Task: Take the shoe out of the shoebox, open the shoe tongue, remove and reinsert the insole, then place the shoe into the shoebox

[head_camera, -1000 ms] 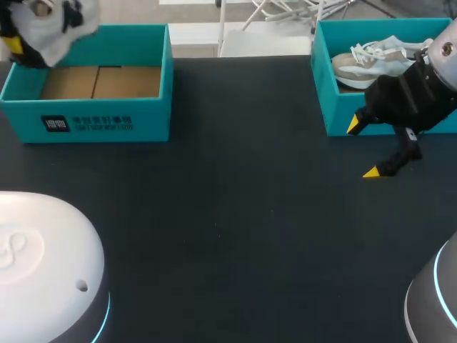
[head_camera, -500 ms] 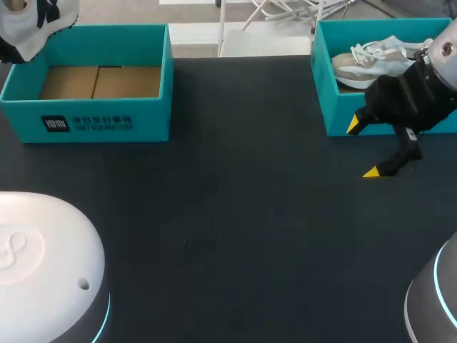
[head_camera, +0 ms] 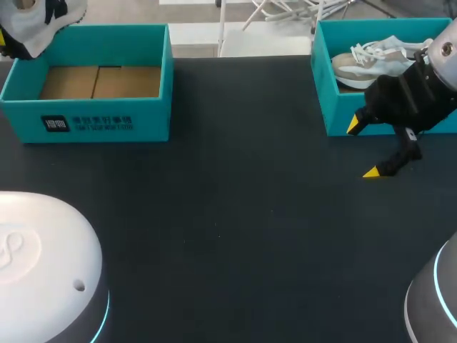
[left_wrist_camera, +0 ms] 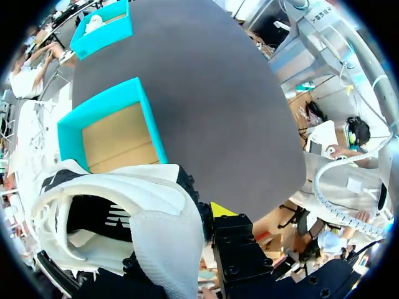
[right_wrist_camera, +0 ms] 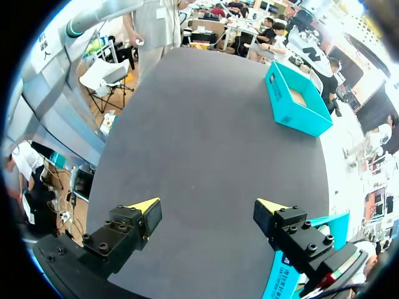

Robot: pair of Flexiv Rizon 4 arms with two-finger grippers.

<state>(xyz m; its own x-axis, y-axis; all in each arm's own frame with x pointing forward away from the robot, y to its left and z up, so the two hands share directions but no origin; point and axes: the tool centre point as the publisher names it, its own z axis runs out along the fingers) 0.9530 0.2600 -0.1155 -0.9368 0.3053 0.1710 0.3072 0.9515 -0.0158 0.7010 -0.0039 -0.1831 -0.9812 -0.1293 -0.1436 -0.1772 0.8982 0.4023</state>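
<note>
Left gripper (left_wrist_camera: 209,215): squeezed the white shoe (head_camera: 39,18), holding it high, upper left, out of the blue box (head_camera: 86,118).
Right gripper (head_camera: 360,149): spread wide, empty, at the right; we think ready to open the tongue.

1. Wide dark tabletop (head_camera: 235,214) lies between two teal cardboard shoeboxes.
2. The left shoebox (head_camera: 93,121) is open-topped; a white-and-black shoe (head_camera: 39,25) hangs over its far-left corner.
3. The spread right claw (head_camera: 362,148) fronts the right shoebox (head_camera: 325,107).
</note>
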